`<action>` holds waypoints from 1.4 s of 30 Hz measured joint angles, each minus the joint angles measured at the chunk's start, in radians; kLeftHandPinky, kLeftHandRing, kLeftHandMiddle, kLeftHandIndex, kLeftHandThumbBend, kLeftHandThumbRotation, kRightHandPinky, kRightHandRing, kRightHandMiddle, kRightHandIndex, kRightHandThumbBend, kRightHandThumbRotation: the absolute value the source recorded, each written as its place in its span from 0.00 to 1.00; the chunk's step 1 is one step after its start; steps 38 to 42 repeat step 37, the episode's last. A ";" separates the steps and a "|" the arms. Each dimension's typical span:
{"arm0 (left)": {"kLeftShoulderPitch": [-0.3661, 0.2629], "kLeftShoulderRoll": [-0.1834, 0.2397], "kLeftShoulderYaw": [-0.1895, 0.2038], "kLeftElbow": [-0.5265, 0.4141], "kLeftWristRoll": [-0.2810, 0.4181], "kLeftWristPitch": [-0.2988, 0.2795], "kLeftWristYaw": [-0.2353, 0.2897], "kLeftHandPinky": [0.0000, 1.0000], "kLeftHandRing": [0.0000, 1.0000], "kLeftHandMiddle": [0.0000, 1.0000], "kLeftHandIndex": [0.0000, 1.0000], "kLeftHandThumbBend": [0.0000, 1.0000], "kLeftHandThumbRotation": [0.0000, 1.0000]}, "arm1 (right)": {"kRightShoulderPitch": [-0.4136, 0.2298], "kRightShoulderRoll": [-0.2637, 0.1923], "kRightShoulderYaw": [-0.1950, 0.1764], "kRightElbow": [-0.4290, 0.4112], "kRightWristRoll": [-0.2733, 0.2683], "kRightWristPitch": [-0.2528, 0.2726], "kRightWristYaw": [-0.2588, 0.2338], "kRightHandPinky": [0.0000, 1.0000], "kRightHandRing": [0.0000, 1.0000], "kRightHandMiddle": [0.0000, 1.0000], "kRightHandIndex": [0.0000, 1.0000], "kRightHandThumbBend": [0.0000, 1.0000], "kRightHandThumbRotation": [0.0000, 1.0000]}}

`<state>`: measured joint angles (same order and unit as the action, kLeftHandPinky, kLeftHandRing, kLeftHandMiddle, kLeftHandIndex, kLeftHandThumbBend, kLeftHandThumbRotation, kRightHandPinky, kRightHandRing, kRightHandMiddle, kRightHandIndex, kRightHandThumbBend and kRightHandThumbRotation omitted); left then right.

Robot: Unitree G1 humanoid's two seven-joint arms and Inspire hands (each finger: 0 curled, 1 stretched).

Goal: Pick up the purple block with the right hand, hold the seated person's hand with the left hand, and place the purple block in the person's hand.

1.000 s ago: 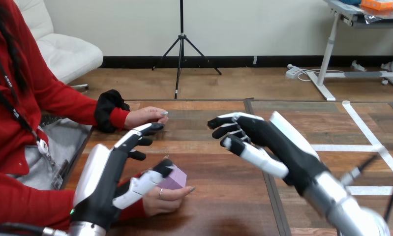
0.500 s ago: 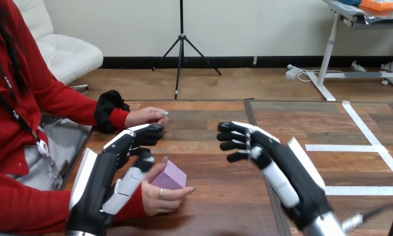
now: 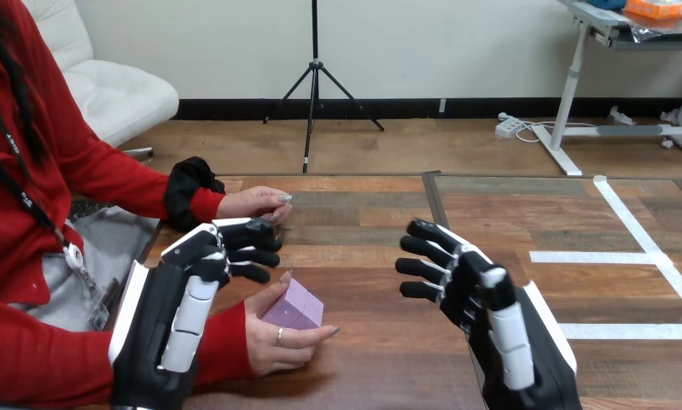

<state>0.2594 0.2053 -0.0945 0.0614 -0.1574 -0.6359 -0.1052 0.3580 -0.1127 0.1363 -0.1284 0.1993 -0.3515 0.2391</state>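
Purple block in person's near hand; left robot hand beside, right robot hand apart; both slack, empty.

The left robot hand is drawing back from the person's hand, so its thumb is uncovering the purple block. The right robot hand is retreating toward the view's bottom edge.

The worktop was wood, dark brown planks with a visible grain and a dull sheen. The purple block looked smooth and matt. The left hand and right hand looked like hard plastic: glossy white shells over matt black, with smooth fingers.
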 measured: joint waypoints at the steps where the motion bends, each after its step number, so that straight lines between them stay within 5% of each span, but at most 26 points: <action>1: 0.002 -0.003 0.000 0.000 -0.005 0.002 -0.006 0.47 0.57 0.61 0.58 0.63 1.00 | 0.005 0.002 0.000 -0.006 0.002 0.000 0.000 0.82 0.84 0.87 0.88 0.82 1.00; 17: 0.018 -0.034 0.006 0.000 -0.069 0.026 -0.093 0.45 0.56 0.60 0.58 0.59 1.00 | 0.037 0.034 -0.006 -0.070 0.022 0.000 -0.021 0.81 0.82 0.85 0.86 0.80 1.00; 42: 0.017 -0.070 0.034 -0.001 -0.066 0.047 -0.120 0.44 0.56 0.60 0.57 0.61 1.00 | 0.077 0.039 -0.021 -0.071 0.043 0.015 -0.035 0.80 0.81 0.83 0.84 0.77 1.00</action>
